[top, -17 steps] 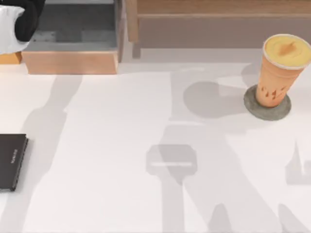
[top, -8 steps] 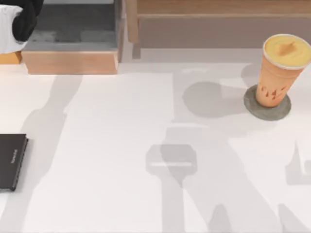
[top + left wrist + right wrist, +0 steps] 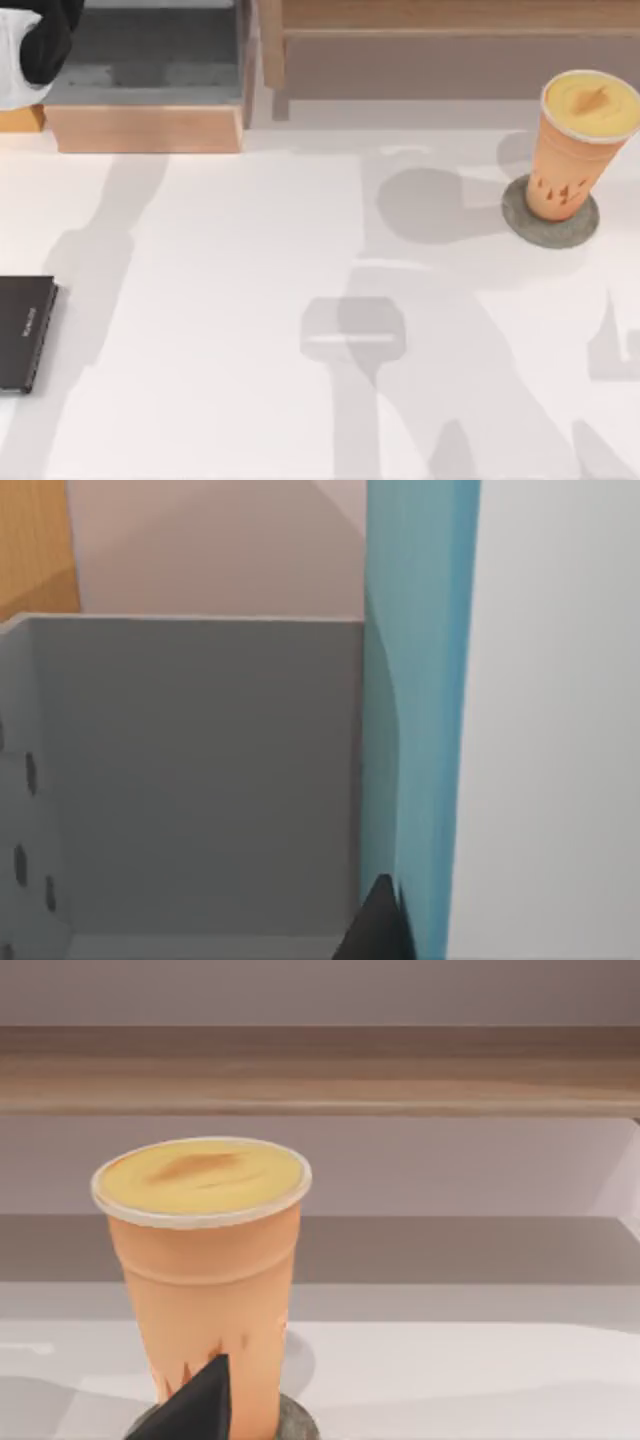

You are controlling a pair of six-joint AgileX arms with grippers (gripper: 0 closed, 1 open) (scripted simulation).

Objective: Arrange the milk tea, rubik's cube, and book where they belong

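Book (image 3: 415, 680) held in left claw (image 3: 30, 45), which has edged further off-frame.

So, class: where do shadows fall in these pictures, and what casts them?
Top view: a round shadow lies on the table left of the milk tea, amid long grey arm-like shadows. Right wrist view: a soft shadow beside the cup's base.

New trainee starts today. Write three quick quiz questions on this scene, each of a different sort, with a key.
1. True or false: the milk tea lies tipped on its side.
2. The cup stands on: A) the black slab B) the grey disc C) the open drawer
3. Fill in: in the left wrist view, a ____-coloured book stands upright beside a grey wall.

Key: 1 false; 2 B; 3 teal-blue.
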